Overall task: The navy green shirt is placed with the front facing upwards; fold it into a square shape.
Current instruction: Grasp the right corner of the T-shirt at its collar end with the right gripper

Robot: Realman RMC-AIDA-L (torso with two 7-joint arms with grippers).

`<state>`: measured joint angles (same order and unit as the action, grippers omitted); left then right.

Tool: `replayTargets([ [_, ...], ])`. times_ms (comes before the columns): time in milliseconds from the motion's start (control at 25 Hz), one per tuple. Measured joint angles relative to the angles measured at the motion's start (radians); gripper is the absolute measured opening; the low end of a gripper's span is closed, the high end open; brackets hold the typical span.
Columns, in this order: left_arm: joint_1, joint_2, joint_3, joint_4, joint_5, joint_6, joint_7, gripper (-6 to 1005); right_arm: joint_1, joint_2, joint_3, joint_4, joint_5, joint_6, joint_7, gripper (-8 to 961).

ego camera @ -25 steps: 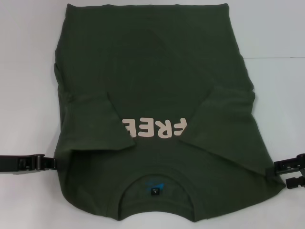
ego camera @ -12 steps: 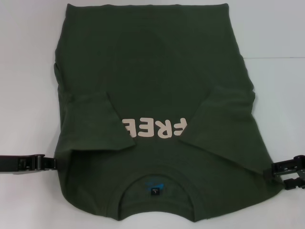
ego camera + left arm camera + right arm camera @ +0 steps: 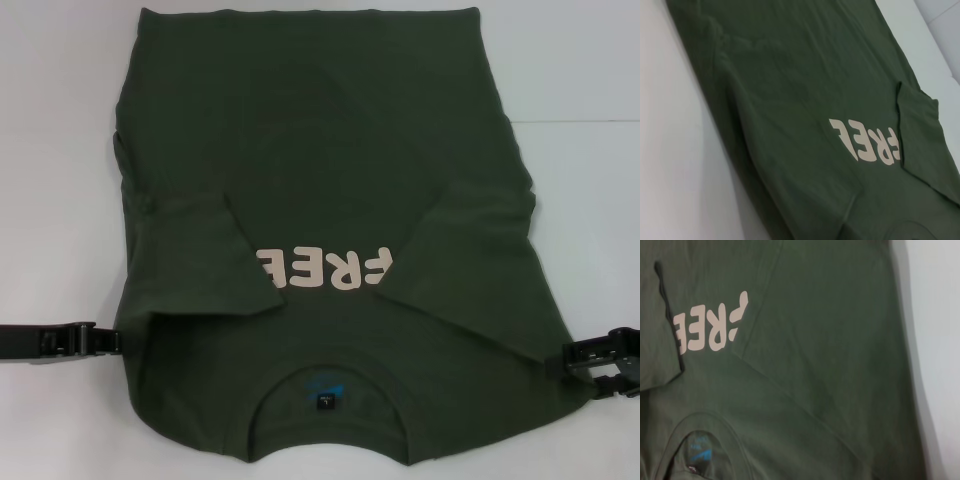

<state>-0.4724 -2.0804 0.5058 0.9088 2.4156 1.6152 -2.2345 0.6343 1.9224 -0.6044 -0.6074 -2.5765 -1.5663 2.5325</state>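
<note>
Navy green shirt [image 3: 330, 180] flat, sleeves folded in; left end effector [image 3: 108, 341] and right end effector [image 3: 572, 358] at side edges, left grip cannot be told, right open

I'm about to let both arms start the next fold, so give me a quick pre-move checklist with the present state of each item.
1. Both sleeves folded in over the navy green shirt: ok.
2. Collar at the near edge, front up, lettering showing: ok.
3. Left gripper at the shirt's left edge near the shoulder: ok.
4. Right gripper at the right edge: ok.
5. Either gripper actually pinching cloth: left cannot tell, right no.
6. Far hem flat and straight: ok.
</note>
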Motion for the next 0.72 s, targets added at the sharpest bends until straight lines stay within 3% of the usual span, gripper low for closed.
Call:
replayTargets([
  [720,0.000,0.002,-0.003,-0.004,-0.004,-0.001,0.007,71,0.009,0.016,0.010,0.011,0.004,0.017,-0.010,895],
])
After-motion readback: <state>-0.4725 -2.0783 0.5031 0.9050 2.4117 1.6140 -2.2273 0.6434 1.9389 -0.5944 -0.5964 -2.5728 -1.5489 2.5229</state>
